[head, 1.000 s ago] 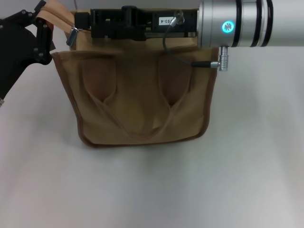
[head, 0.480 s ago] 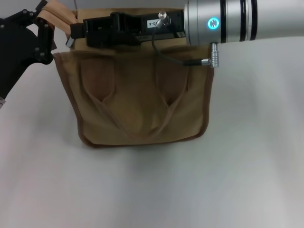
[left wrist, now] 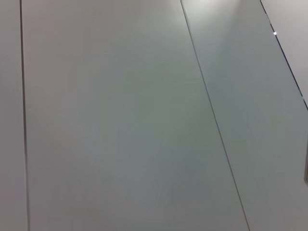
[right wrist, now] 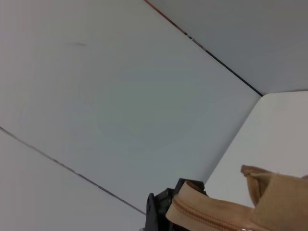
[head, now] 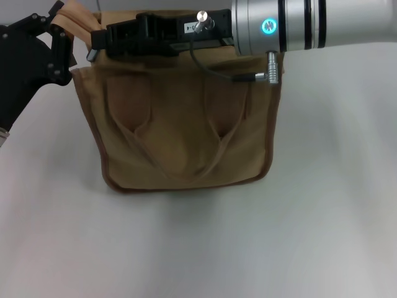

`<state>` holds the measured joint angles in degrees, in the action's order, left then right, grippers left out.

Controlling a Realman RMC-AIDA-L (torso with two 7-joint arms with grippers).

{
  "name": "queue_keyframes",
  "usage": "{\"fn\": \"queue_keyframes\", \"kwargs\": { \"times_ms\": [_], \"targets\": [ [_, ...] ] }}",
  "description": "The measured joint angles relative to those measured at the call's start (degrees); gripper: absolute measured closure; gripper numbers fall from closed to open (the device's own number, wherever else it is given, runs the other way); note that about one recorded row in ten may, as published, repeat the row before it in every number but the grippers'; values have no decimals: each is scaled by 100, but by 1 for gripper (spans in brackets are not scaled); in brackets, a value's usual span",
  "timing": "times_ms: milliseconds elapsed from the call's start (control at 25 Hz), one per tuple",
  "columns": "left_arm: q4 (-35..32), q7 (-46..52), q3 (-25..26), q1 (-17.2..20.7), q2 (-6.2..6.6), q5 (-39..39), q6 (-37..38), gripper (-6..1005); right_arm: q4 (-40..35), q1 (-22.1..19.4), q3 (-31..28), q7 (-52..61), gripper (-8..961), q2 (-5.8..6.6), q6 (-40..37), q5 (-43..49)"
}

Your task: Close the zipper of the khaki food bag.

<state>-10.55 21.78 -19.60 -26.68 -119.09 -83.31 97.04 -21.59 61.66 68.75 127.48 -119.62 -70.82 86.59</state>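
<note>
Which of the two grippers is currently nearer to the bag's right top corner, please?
Right. The right gripper stretches across the bag's top edge from that corner; the left gripper is at the opposite top corner, by the handle.

The bag (head: 186, 133) stands on the worktop (head: 205, 248), toward the far side and a little left of the middle; one handle hangs down over the near face in a U shape; the zipper (right wrist: 211, 219) runs along the bag's top edge; the right claw (head: 99, 38) reaches in from the right and lies across the top of the bag, its tip at the top left corner; the left claw (head: 59, 43) sits just beside that same corner, on the left, close to the right claw's tip.
</note>
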Motion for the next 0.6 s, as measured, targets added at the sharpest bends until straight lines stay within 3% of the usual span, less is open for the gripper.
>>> {"fn": "queue_keyframes", "kwargs": {
  "times_ms": [600],
  "targets": [
    [225, -99, -60, -144, 1, -53, 369, 972, -33, 21, 122, 85, 564, -28, 183, -30]
  ]
}}
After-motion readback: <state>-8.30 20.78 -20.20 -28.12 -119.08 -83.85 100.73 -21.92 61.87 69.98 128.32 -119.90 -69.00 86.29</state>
